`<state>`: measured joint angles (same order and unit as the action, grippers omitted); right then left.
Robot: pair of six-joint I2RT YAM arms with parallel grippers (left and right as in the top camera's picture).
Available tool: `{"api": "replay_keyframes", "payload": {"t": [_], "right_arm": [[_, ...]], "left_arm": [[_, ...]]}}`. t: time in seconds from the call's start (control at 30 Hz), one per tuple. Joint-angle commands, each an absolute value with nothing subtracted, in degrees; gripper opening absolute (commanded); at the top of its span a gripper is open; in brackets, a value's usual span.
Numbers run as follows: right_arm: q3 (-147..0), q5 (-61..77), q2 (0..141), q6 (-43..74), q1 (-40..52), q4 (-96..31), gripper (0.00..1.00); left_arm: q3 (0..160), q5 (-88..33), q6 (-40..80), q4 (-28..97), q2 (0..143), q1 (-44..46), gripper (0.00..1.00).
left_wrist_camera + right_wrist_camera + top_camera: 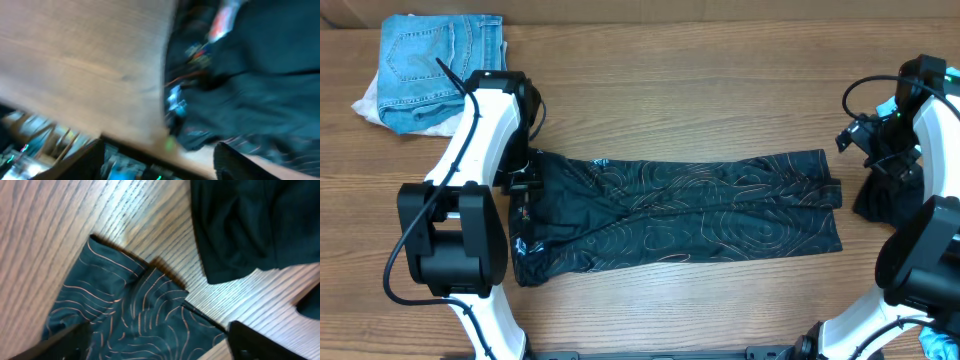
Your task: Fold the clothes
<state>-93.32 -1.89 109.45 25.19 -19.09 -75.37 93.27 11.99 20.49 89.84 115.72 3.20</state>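
We are hovering the left claw (160,145) and the right claw (160,327) wide open and empty. The jersey (680,215) is lying flat on the table (670,90), one end beneath each claw, seemingly awaiting another fold.

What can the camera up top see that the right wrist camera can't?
Only the overhead view shows the folded blue jeans, the left arm, and the whole black jersey lying as a long strip. Only the right wrist view shows its own end effector up close, its fingers spread wide above the cloth. Both views show the jersey's tan lines, the plain black piece beside it, and the wooden table.
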Motion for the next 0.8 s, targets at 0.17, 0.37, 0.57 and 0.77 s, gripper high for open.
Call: {"api": "replay_keyframes", "payload": {"t": [0.17,0.37,0.57,0.77], "right_arm": [[-93.32,3.14,107.70,25.34,-19.18,-74.70,1.00],[-93.32,4.12,107.70,25.10,-17.96,-74.37,1.00],[-93.32,3.97,107.70,25.06,-16.10,-73.80,1.00],[-93.32,3.97,107.70,25.06,-14.92,-73.60,1.00]], "left_arm": [[93.19,-5.02,7.62,79.72,113.97,3.57,0.74],[93.03,-6.04,7.66,74.74,114.06,5.67,0.74],[91.74,-5.98,5.21,73.03,114.08,9.04,0.76],[88.90,-5.82,4.64,68.71,114.10,9.69,0.75]]}}
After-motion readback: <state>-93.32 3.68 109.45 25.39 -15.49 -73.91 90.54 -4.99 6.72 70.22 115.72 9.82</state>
